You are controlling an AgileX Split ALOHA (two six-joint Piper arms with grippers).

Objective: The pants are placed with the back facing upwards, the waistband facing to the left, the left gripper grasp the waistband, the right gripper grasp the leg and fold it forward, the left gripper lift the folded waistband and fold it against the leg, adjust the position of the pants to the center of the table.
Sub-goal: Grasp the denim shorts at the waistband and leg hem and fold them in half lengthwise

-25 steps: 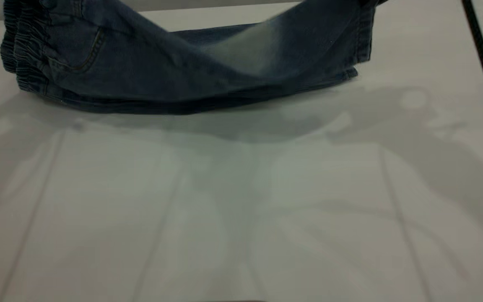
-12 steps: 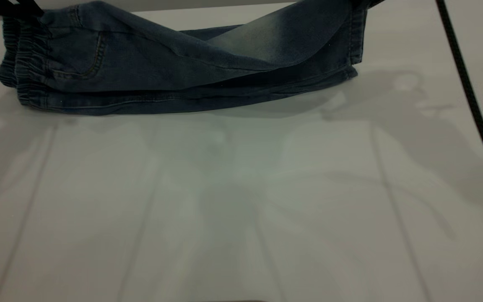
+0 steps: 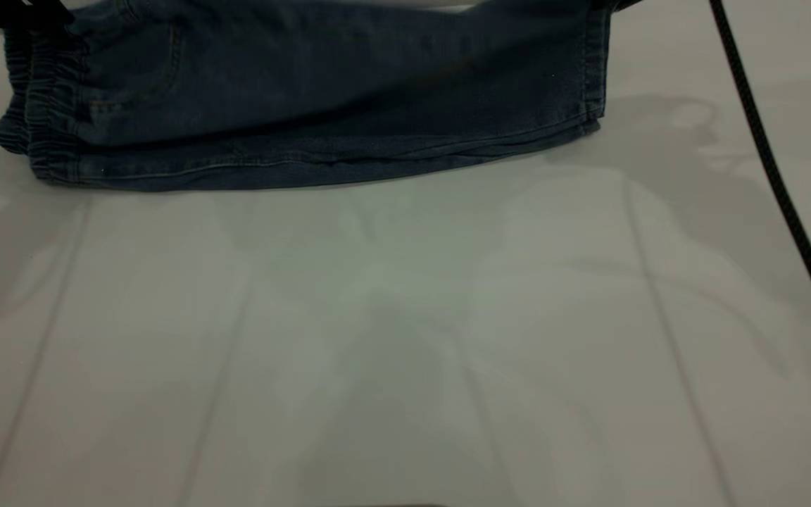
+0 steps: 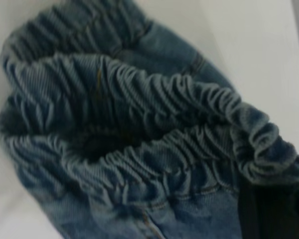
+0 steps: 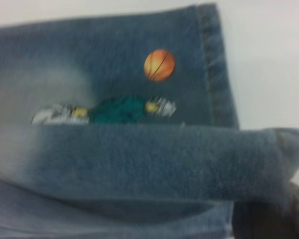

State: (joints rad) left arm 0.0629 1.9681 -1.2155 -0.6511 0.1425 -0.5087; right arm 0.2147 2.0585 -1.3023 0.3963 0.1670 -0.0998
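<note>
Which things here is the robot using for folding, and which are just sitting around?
For the job:
- the pants
- the waistband
- the leg
- the table
- the left hand, at the waistband

Just there:
- a black cable across the table's right side
- the basketball print on the other leg
</note>
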